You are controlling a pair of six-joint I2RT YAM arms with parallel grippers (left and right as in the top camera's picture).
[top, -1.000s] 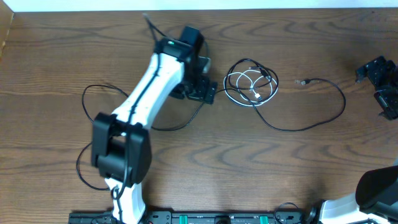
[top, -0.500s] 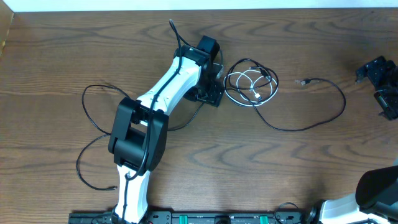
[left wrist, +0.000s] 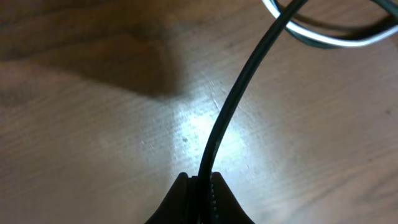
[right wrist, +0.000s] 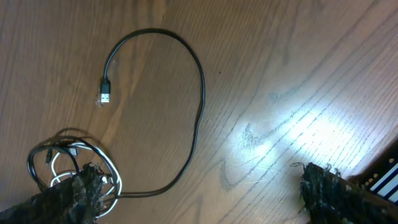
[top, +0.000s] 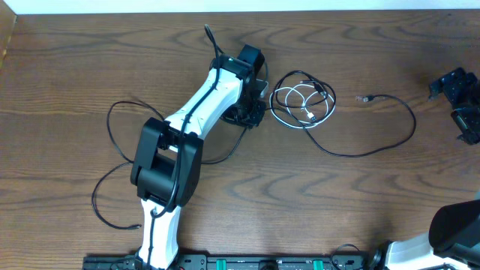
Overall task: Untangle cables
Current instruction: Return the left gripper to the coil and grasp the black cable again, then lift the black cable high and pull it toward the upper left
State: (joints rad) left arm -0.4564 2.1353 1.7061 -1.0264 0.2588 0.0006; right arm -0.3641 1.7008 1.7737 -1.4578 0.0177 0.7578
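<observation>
A white cable (top: 300, 101) lies coiled at the middle of the table, tangled with thin black cables. One black cable (top: 397, 112) loops off to the right and ends in a small plug (top: 365, 98). Another black cable (top: 112, 131) trails left and curls toward the front edge. My left gripper (top: 251, 114) sits at the coil's left edge. In the left wrist view my left gripper (left wrist: 202, 183) is shut on a black cable (left wrist: 236, 106) that rises toward the white cable (left wrist: 329, 40). My right gripper (top: 461, 105) stands open at the far right, apart from the cables; between its fingers (right wrist: 336, 193) the right black cable shows on the wood below.
The wooden table (top: 345, 210) runs to a pale back edge at the top of the overhead view. The arm bases and a black rail (top: 247, 262) line the front edge. In the right wrist view the right black cable's plug (right wrist: 104, 93) lies flat on the wood.
My left arm swung right toward the coil and its jaws closed on a black cable. The left cable loop shifted slightly right. The right arm has not moved.
</observation>
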